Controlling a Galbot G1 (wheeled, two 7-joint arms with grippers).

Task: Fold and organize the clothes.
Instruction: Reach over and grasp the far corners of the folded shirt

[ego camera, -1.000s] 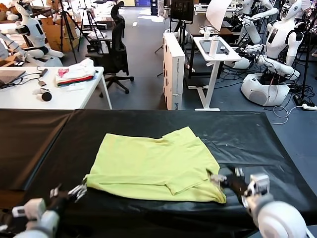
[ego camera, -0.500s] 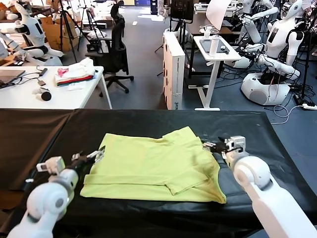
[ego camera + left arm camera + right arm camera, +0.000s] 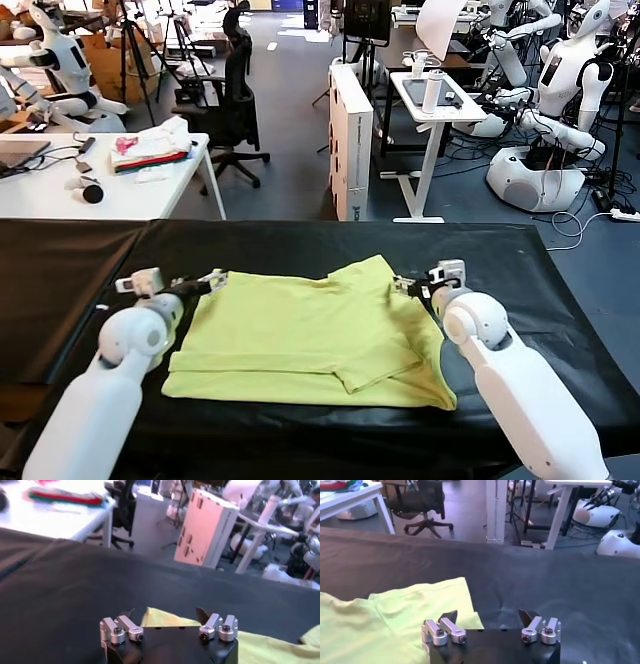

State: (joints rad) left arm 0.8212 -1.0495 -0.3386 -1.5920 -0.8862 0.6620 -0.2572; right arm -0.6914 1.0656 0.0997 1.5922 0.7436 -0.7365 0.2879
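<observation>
T-shirt (image 3: 315, 335) lies folded at the middle of the black surface (image 3: 500, 260). Left tool (image 3: 212, 279), jaws spread and empty, hangs over its ten-o'clock corner; right tool (image 3: 412, 288), also spread and empty, over its two-o'clock corner.

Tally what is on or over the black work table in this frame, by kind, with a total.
Yellow-green T-shirt: 1, lying partly folded on the black table.
Robot hands: 2, the left hand at the shirt's far left corner, the right hand at its far right corner, both open.
Total: 3
</observation>
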